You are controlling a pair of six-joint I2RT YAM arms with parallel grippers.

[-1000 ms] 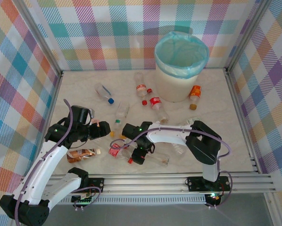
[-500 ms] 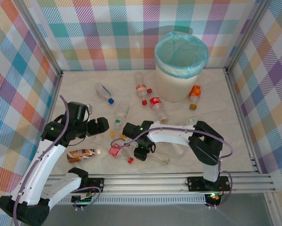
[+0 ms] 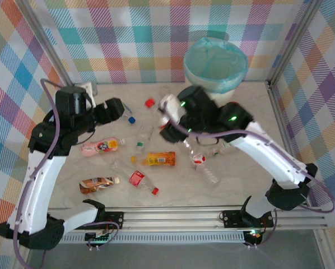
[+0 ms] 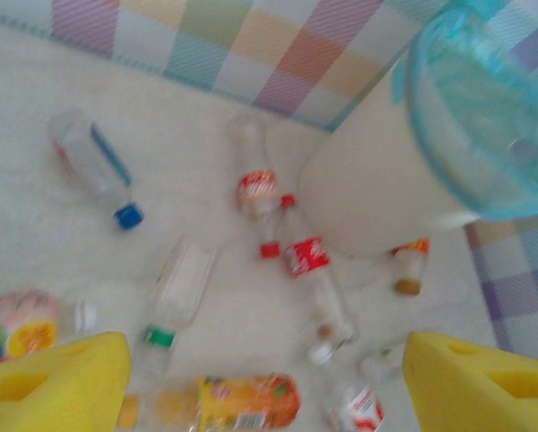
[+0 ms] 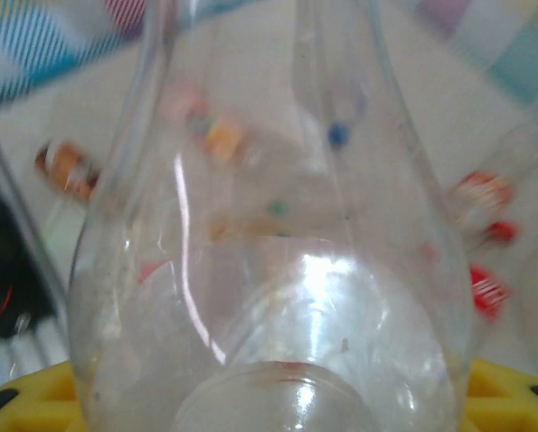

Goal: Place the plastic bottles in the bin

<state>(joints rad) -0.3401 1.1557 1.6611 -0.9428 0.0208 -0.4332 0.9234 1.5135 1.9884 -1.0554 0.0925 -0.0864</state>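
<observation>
**Right arm holds a clear bottle beside the bin, not yet dropped**

The right end effector (image 5: pixel 269 400) is clamped on a clear plastic bottle (image 5: pixel 269 270), with its yellow pads (image 5: pixel 507 391) pressing the bottle from both sides. From above, that arm is raised and the bottle sits just left of the white, teal-lined bin (image 3: pixel 235 73), not over its mouth.

The left end effector (image 4: pixel 269 387) is spread wide and empty. It hangs above the left of the tabletop (image 3: pixel 235 185). Loose bottles lie there, among them an orange-labelled bottle (image 3: pixel 161 159) and a red-labelled bottle (image 3: pixel 135 178).

The step in hand looks like carrying this bottle to the bin. The next move calls for lifting it clear of the rim, centring it over the opening, then releasing.
</observation>
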